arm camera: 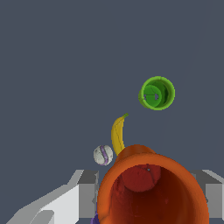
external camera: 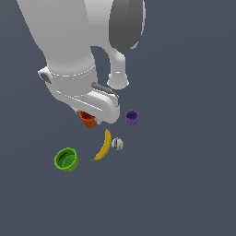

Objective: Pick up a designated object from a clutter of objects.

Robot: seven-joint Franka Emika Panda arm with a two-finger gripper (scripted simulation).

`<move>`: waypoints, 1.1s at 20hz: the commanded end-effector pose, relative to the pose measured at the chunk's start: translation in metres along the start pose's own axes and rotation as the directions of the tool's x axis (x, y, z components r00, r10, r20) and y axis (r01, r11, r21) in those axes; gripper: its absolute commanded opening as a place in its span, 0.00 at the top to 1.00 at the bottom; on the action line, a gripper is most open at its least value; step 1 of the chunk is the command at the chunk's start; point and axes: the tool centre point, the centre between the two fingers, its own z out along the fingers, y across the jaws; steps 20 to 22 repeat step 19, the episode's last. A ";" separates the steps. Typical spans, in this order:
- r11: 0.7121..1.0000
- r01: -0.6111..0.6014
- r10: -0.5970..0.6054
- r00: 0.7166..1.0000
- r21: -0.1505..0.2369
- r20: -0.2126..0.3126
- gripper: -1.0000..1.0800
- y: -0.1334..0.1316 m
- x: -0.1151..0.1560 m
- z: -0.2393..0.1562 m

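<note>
The orange-red cup [external camera: 87, 119] stands upright under my hand, partly hidden by it in the exterior view. In the wrist view the cup [arm camera: 151, 192] fills the space between my two fingers, its mouth facing the camera. My gripper [arm camera: 151, 199] has one finger [arm camera: 89, 192] against one side of the cup and the other finger [arm camera: 213, 192] against the opposite side, shut on it. In the exterior view the gripper [external camera: 88, 115] is mostly hidden by the hand. I cannot tell if the cup is off the surface.
The purple cup [external camera: 132, 117] stands to the exterior view's right of the hand. The yellow banana [external camera: 104, 146] and small white-grey ball [external camera: 117, 144] lie nearer the camera, the green bowl [external camera: 67, 159] to their left. The banana [arm camera: 117, 133], ball [arm camera: 103, 155] and bowl [arm camera: 157, 92] also show in the wrist view.
</note>
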 end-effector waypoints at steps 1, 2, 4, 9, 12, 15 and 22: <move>1.000 0.001 -0.001 1.000 -0.002 0.002 1.00 0.008 0.008 -0.019; 1.000 0.001 -0.001 1.000 -0.002 0.003 1.00 0.010 0.011 -0.025; 1.000 0.001 -0.001 1.000 -0.003 0.003 1.00 0.014 0.016 -0.036; 1.000 0.001 -0.001 1.000 -0.004 0.005 1.00 0.022 0.025 -0.054; 1.000 0.001 -0.001 1.000 -0.005 0.005 1.00 0.024 0.028 -0.061; 1.000 0.001 -0.001 1.000 -0.005 0.005 1.00 0.026 0.030 -0.064; 1.000 0.001 -0.001 1.000 -0.005 0.005 1.00 0.025 0.031 -0.064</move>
